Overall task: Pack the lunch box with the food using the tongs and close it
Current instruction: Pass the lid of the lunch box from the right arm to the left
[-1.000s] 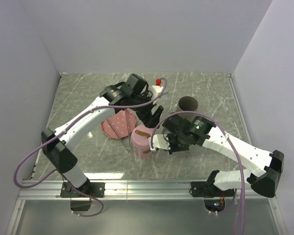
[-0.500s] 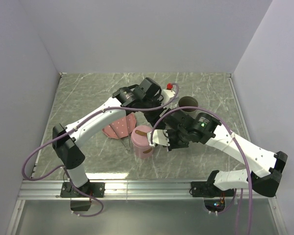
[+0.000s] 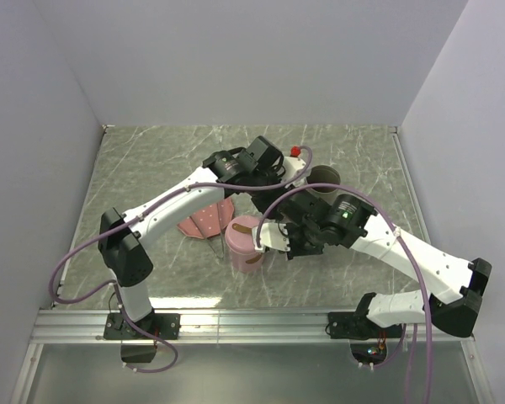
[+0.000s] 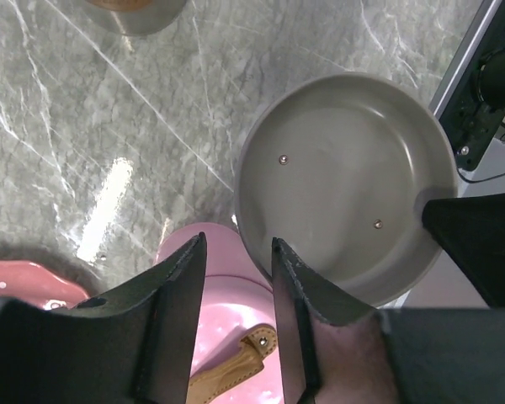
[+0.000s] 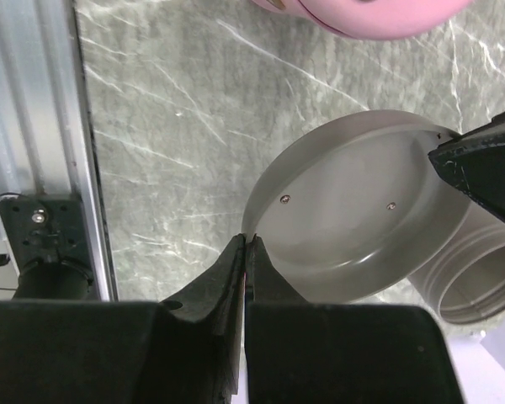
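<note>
Where the arms meet above the table (image 3: pixel 151 160), the right claw (image 5: pixel 246 244) is clenched on the near rim of the tilted grey lid (image 5: pixel 353 202). Over the pink canister (image 3: pixel 244 244), the left claw (image 4: pixel 237 242) straddles the opposite rim, fingers apart. Just beyond stands the open grey lunch box (image 3: pixel 324 178).

Layout around the strapped container (image 3: pixel 246 246)
The plate (image 3: pixel 200 220) lay just left of it; the lid (image 4: pixel 345 185) sat close behind-right, partly over the open jar (image 3: pixel 323 177) farther behind-right
</note>
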`<state>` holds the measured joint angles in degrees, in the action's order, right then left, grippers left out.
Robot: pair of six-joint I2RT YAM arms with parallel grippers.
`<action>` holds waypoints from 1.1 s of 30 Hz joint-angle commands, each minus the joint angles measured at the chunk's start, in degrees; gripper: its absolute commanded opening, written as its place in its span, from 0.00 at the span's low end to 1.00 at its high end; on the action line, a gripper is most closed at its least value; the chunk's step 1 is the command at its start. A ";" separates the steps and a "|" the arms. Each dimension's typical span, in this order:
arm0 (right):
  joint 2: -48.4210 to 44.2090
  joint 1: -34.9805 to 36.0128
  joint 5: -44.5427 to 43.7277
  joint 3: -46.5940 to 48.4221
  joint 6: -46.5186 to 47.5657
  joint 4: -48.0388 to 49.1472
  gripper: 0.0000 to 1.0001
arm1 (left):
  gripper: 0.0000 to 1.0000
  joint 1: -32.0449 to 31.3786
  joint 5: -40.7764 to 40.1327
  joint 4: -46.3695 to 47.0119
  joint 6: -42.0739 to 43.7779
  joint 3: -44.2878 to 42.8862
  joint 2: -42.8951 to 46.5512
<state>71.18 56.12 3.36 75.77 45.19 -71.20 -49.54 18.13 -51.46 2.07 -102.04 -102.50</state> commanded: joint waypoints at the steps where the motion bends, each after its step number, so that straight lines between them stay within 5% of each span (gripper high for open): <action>1: 0.10 0.66 -4.66 2.72 -1.24 2.02 0.00 | 0.42 -0.12 0.68 0.13 -0.75 -1.94 -0.69; 9: 0.63 1.10 -7.57 2.54 -1.86 3.26 0.00 | 0.27 -0.47 2.79 -0.04 -1.63 -1.14 -1.56; 21: 1.69 1.63 -9.68 2.81 -2.65 4.05 0.00 | 0.24 -2.05 -2.13 -0.57 -1.54 0.09 -3.67; 24: 1.86 1.71 -9.86 3.07 -2.74 4.05 0.00 | 0.13 -2.23 -2.57 -0.74 -1.45 -0.44 -4.02; 25: 1.86 1.71 -10.03 3.07 -2.74 4.22 0.00 | 0.01 -2.23 -2.14 -0.66 -1.54 -0.53 -4.03; 28: 1.51 1.71 -11.52 2.46 -3.09 5.45 0.00 | 0.00 -2.32 0.05 -0.57 -1.71 -0.62 -3.68; 31: 1.16 1.71 -14.59 1.23 -3.44 7.12 0.05 | 0.00 -2.14 3.66 0.04 -1.71 -0.18 -2.80; 33: 0.98 1.71 -16.27 0.26 -3.44 8.44 0.20 | 0.00 -1.71 5.07 0.40 -1.80 -0.09 -2.10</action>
<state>73.65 58.02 -3.77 75.66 40.36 -69.34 -50.74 16.64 -47.03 -1.08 -102.24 -105.86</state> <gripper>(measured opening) 0.163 0.034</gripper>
